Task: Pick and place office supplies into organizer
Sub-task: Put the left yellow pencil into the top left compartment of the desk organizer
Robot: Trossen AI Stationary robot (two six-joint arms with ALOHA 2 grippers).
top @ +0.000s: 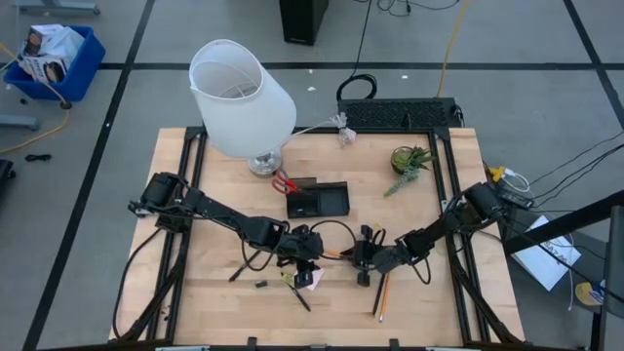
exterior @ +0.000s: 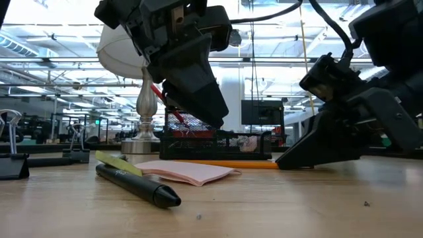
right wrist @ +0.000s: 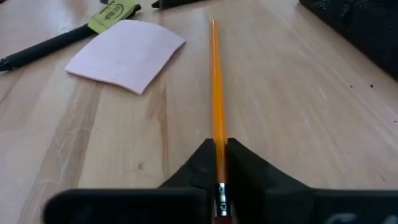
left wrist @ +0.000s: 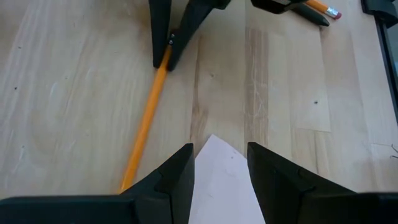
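Observation:
My left gripper (left wrist: pixel 221 168) is open above the pink sticky-note pad (left wrist: pixel 219 180), one finger on either side of its corner, and clear of it in the low view (exterior: pixel 188 172). My right gripper (right wrist: pixel 217 163) is shut on an orange pencil (right wrist: pixel 216 81) at mid table (top: pixel 363 255), just right of the left gripper (top: pixel 310 255). A black pen (exterior: pixel 139 185) with a yellow-green label lies flat beside the pad. The black organizer (top: pixel 317 200) sits farther back. Red-handled scissors (top: pixel 284 182) lie at its left end. My right gripper pinches the orange pencil near its eraser end (right wrist: pixel 217 146) between the two fingers. The fingers come in low from the table's right and lie along the pencil. The pencil stretches away toward the left gripper, about level with the table top (exterior: pixel 231 163).
The white lamp (top: pixel 244 102) stands at the far left, the potted plant (top: pixel 409 164) at the far right. More pencils (top: pixel 380 297) lie near the front edge, right of centre. Black binder clips (exterior: pixel 13 162) sit on the left. Small dark bits (top: pixel 261 284) lie by the pad.

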